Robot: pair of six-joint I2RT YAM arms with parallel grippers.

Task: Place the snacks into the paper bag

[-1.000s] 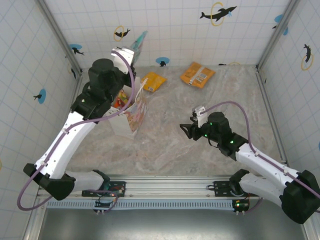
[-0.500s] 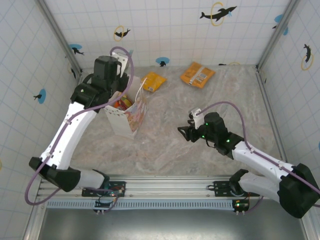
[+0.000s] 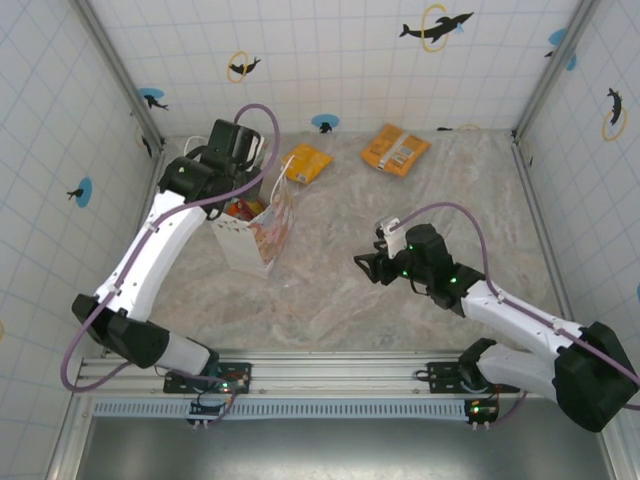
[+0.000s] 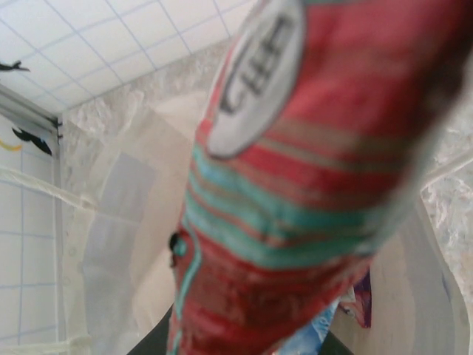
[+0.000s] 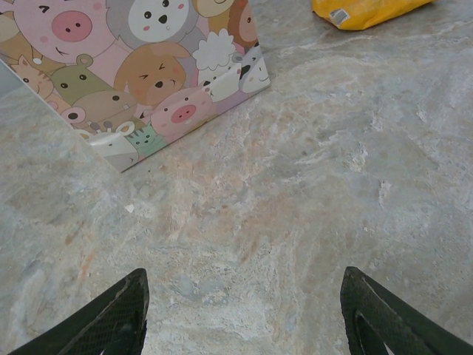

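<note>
The left pincer hangs nose-down over the mouth of the paper bag, nipped narrow on a red packet with teal stripes. That packet crowds the wrist camera so closely that the pads themselves are hard to make out, so I judge it a grip rather than see the contact. Beneath it the bag's white inside opens, with a purple packet and something blue at about five o'clock in that view; some snacks already lie within, though how many I cannot count. The step in hand looks to be the drop: the next move calls for the red packet to go down past the rim, then for the jaws to part so it falls inside and not onto the table. The right pincer stands wide and empty, low over bare table, with the bag's animal-printed side at ten o'clock from it. Counted: one bag; one packet in the grip; two loose on the table, the nearer orange-yellow packet close to the bag at its one o'clock, the farther orange-yellow packet at two o'clock, well apart from both pincers
</note>
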